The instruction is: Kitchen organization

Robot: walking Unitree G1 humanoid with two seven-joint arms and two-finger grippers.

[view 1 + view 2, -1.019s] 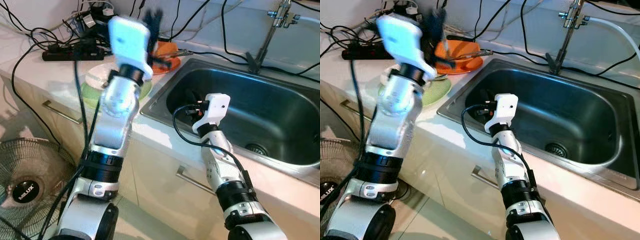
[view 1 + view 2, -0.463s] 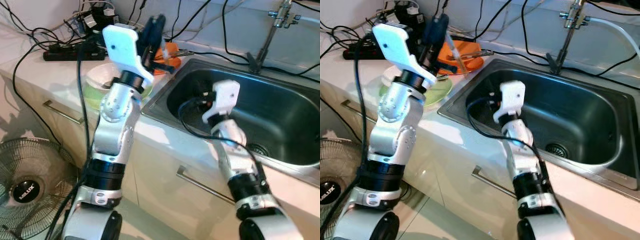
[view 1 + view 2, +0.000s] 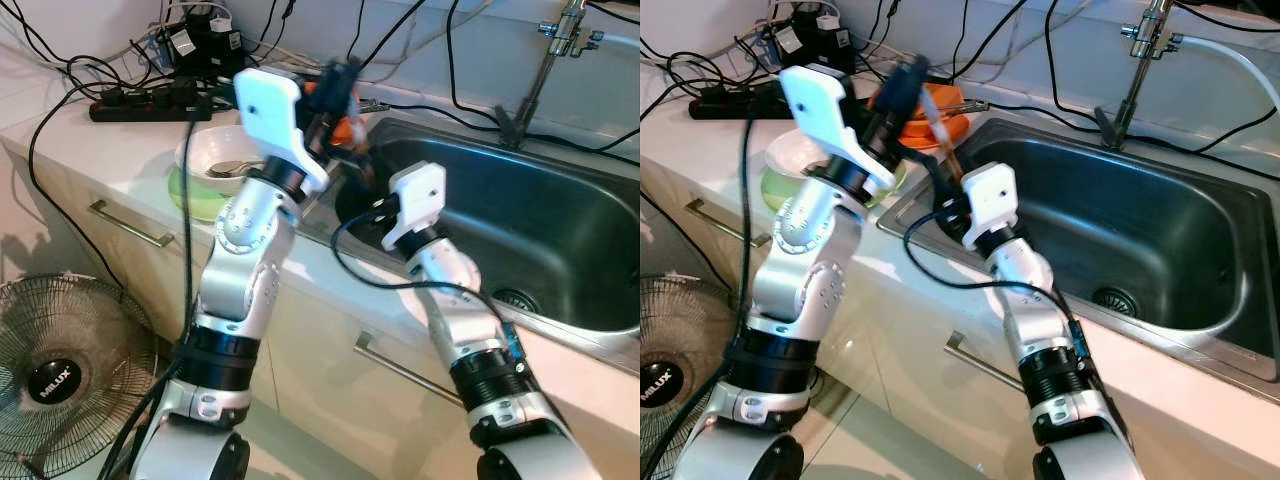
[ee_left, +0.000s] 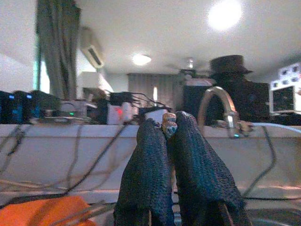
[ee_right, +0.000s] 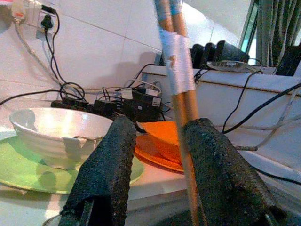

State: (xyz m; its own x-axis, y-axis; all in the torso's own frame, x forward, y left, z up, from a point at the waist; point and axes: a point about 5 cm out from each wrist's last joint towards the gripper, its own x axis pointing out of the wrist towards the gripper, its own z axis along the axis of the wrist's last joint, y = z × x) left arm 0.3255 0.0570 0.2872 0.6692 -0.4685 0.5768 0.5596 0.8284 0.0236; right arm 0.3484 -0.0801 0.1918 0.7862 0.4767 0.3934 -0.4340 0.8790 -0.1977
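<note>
A pair of wooden chopsticks [image 3: 940,140], taped together, hangs over the sink's left rim. My left gripper [image 3: 905,85] is shut on their upper end; in the left wrist view the stick tips [image 4: 168,123] poke out between the closed fingers [image 4: 148,179]. My right gripper [image 3: 945,212] sits just below, at the sink's near-left corner, open. In the right wrist view the chopsticks [image 5: 176,70] run down between its two fingers [image 5: 101,174], close against one of them.
A white bowl [image 3: 215,160] sits on a green plate [image 3: 190,195] on the counter, with an orange plate [image 3: 940,125] behind. The steel sink [image 3: 540,230] and faucet [image 3: 545,50] lie to the right. Cables and a power strip [image 3: 150,100] crowd the back. A fan [image 3: 50,360] stands on the floor.
My left arm has swung right, carrying the chopsticks from over the plates to the sink's left rim. My right gripper has moved left, and its fingers now stand around the sticks.
</note>
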